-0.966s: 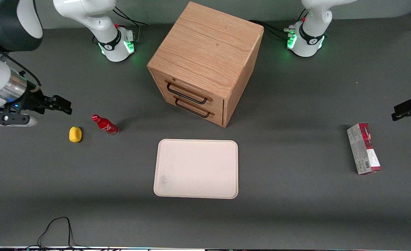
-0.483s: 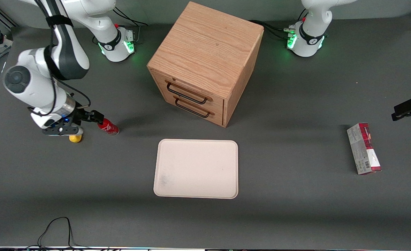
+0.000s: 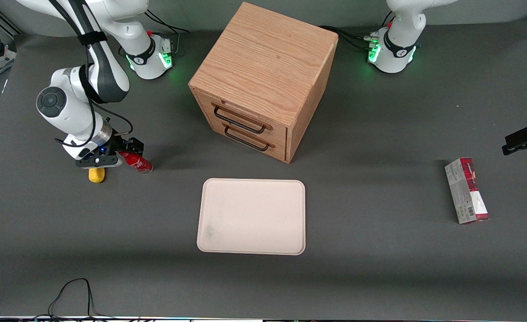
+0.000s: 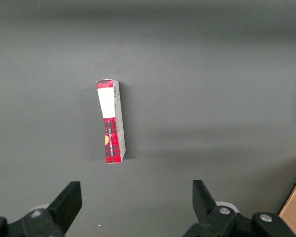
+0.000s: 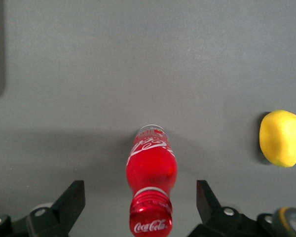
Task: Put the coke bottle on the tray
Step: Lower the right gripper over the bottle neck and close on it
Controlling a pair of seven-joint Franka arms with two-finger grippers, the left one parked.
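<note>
While upright on the bench (image 3: 379, 277), stands the bottle (image 3: 136, 162) straight below the claw (image 5: 140, 205), cap uppermost, long axis vertical and running up between the two spread fingers (image 5: 71, 200). Released, then: gap on each side of the cap, nothing clasped yet. Looks like a short drop and a squeeze across the neck would take it. Sits toward the working arm's end, well apart from the tray (image 3: 251, 216), which lies nearer the front camera and in front of the cabinet's drawers.

Counted, largest first: one wooden cabinet (image 3: 263, 76) with two drawers; one cream tray, nothing on it; one red-and-grey carton (image 3: 466, 191) lying flat toward the parked arm's end; one red bottle; one yellow lemon-like lump (image 5: 281, 138) just beside the bottle, not touching. Worth minding that lump: close enough, by the look of it, for an outer finger to brush on the way down.
</note>
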